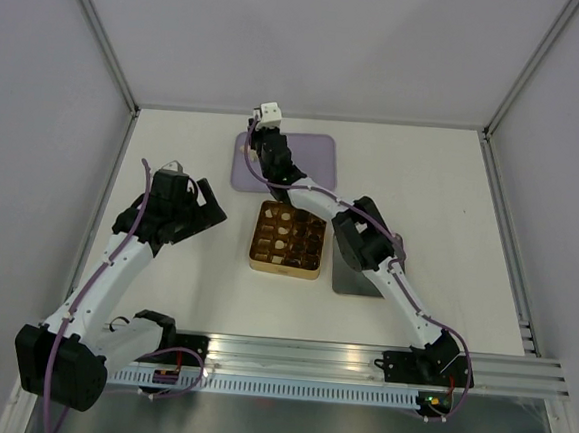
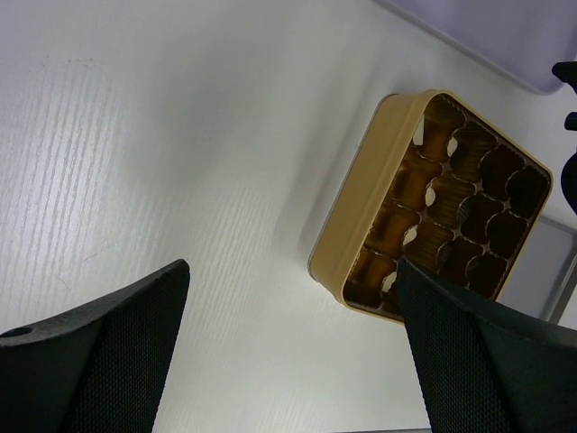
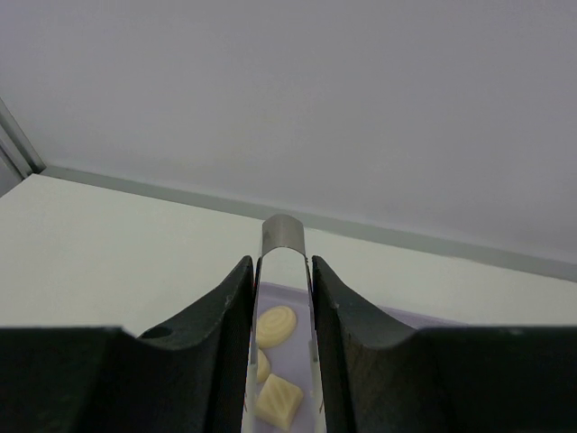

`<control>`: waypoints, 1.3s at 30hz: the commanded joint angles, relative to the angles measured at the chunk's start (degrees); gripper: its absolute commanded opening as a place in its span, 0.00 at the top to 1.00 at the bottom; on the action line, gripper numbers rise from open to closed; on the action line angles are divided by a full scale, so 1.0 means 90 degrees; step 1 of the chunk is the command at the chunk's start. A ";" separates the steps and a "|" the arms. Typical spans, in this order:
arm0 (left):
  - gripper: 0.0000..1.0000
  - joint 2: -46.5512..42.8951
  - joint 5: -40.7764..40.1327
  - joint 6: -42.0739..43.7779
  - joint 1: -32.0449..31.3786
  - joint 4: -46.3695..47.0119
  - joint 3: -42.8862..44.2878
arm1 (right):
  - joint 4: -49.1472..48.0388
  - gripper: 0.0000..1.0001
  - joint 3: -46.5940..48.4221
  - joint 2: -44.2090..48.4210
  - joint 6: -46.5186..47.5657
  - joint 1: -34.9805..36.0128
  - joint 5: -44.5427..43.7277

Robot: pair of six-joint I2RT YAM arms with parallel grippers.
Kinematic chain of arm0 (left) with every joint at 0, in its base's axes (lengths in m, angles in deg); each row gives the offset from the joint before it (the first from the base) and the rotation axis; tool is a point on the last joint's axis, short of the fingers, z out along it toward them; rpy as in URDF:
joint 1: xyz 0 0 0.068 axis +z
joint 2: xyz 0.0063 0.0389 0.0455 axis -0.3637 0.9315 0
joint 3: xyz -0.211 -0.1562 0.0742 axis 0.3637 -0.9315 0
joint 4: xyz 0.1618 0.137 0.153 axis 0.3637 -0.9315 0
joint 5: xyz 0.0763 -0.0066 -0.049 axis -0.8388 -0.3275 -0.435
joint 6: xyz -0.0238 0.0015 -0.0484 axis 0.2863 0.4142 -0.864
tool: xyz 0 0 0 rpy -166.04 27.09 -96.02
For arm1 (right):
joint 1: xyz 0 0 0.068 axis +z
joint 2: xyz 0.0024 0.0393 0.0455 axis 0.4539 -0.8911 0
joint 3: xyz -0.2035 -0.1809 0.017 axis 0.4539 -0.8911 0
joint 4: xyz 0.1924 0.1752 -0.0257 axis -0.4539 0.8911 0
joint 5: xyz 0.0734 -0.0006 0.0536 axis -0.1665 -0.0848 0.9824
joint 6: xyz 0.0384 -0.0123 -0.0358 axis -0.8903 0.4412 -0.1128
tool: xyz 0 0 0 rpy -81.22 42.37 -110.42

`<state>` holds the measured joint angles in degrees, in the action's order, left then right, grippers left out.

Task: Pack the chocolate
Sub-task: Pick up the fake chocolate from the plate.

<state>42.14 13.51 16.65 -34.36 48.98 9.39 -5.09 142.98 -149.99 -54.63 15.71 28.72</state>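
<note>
The right pincer (image 3: pixel 282 271) is clamped on thin silver metal tweezers (image 3: pixel 283 233), poised over pale cream chocolate pieces (image 3: pixel 275 327) lying on a flat lilac tray (image 1: pixel 317 159). The left pincer (image 2: pixel 290 280) gapes wide, holding nothing, near the gold gridded tin (image 2: pixel 356 230), where other pieces already sit in cells. Each piece looks tiny, light, smooth and easily scarred, so I judge a gentle pinch across opposite flat sides safest.
</note>
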 commanded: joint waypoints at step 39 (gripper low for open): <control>0.00 -0.0206 0.0288 0.0274 0.0111 0.0310 -0.0087 | -0.0629 0.74 0.0580 -0.0347 0.0892 0.0353 -0.0912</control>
<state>41.38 15.13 17.09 -33.77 50.31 8.45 -7.49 149.75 -155.67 -48.51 18.44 20.70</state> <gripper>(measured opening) 0.993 0.306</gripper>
